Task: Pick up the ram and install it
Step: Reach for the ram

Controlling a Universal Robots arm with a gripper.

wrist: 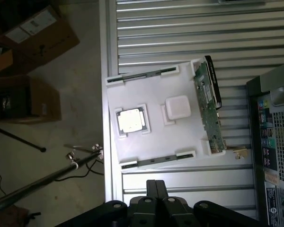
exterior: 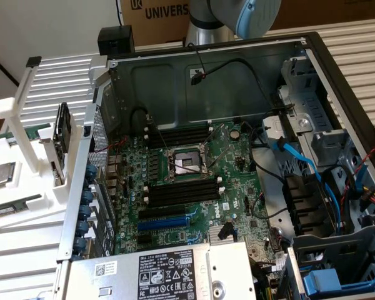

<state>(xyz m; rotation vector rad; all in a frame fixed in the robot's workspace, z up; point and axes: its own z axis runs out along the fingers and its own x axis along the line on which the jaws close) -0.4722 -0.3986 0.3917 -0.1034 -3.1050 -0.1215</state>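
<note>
**A:** What is the pincer doing?

**B:** Its fingers are pressed together with nothing between them. It hangs over the slatted surface, just short of the white tray.

**A:** What lies closest to it?

**B:** A narrow grey strip along the tray's near edge, lying crosswise to the fingers. Beyond that are the square silver chip and a white square block, side by side.

**A:** And the ram?

**B:** The ram is that narrow strip, in a holder along the near edge of the tray. From the pincer it is almost straight in front.

**A:** Which way does it run?

**B:** Its length runs crosswise in front of the pincer, toward the case wall. I judge the fingers must turn about a quarter turn to close across its thin faces, and the gap is mainly forward.

**A:** Is any of the installing done?

**B:** I'd say not. In the exterior view the ram sits in its holder outside the case, well apart from the long black slots, which look empty to me.
</note>
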